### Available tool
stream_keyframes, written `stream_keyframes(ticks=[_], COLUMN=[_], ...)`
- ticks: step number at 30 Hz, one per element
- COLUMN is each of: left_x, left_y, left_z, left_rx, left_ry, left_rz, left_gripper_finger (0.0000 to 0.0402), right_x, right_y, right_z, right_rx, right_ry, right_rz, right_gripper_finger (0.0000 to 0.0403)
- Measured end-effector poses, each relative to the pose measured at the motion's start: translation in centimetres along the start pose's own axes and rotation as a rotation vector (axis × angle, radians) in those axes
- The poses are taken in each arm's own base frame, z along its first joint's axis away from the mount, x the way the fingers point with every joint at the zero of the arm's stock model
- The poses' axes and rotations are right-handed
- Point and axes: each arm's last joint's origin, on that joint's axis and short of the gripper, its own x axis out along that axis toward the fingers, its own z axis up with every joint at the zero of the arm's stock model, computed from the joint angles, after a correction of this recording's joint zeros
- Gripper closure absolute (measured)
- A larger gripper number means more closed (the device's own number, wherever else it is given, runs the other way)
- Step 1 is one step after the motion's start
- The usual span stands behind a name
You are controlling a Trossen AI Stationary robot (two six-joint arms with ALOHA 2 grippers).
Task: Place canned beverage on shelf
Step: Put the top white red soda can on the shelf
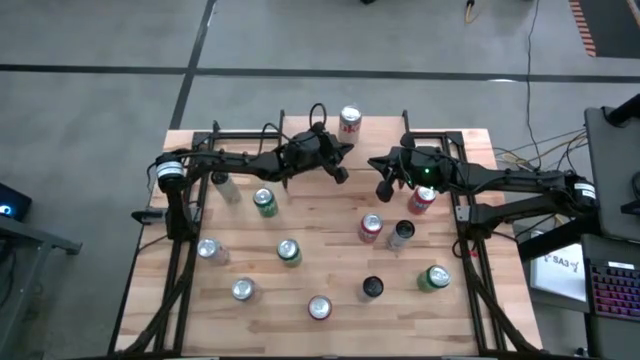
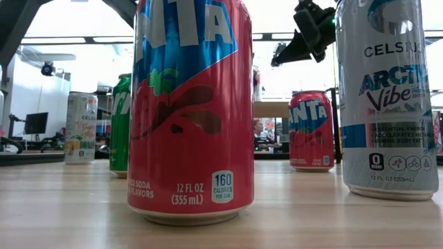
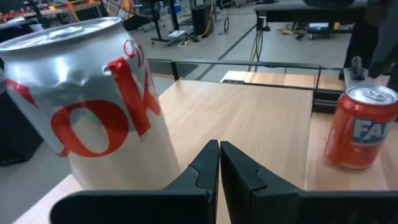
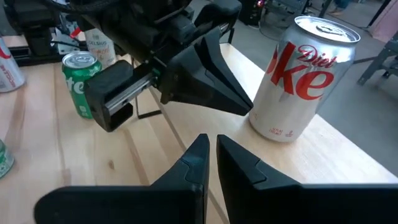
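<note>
Glossy metal Diet Coke can (image 4: 303,78), pale smooth wooden shelf (image 3: 249,118)

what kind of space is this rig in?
Likely a robotics lab or workshop: grey concrete floor with taped lines, a backlit keyboard beside the table, workbenches and cables behind.

Robotics lab or workshop bay, not a home. Evidence:
- Grey concrete floor (image 1: 100,40) with dark seam lines around a butcher-block counter (image 1: 330,270) on a black metal frame.
- Two dark robot arms mounted at the counter's sides, loose cables (image 1: 520,155) trailing off its right edge.
- Keyboard with coloured backlight (image 1: 612,290) and a monitor edge to the right of the counter; another screen (image 1: 10,205) at left.
- Low view: bright ceiling light strips (image 2: 66,39), a monitor on a desk (image 2: 34,123), and a seated person (image 2: 261,135) far behind.
- Left wrist view: further benches, stands and floor cables (image 3: 255,37) in an open hall.
</note>
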Motion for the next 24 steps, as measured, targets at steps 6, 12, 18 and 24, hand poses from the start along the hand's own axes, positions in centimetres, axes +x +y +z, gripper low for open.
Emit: stream_keyframes(ticks=[6,12,18,24], left_x=[0.1,0.2,0.3,0.4], left_y=[0.8,1.5,2.2,2.8], left_z=[0.3,0.2,0.2,0.1], left_rx=[-0.006,-0.01,-0.013,-0.015], left_ry=[-0.021,-0.023,-0.021,-0.019], left_rz=[0.021,0.041,0.057,0.069], left_gripper_finger=[0.0402,0.0402,0.0402,0.0402], right_x=[0.0,0.1,0.1,0.1], right_y=[0.0,0.0,0.0,0.0], right_z=[-0.1,-0.4,-0.6,-0.6], right_rx=[-0.002,-0.001,-0.001,-0.001], right_ry=[0.001,0.008,0.012,0.012], right_rz=[0.0,0.0,-0.001,-0.001], right_gripper_finger=[0.0381,0.0381,0.0381,0.0381])
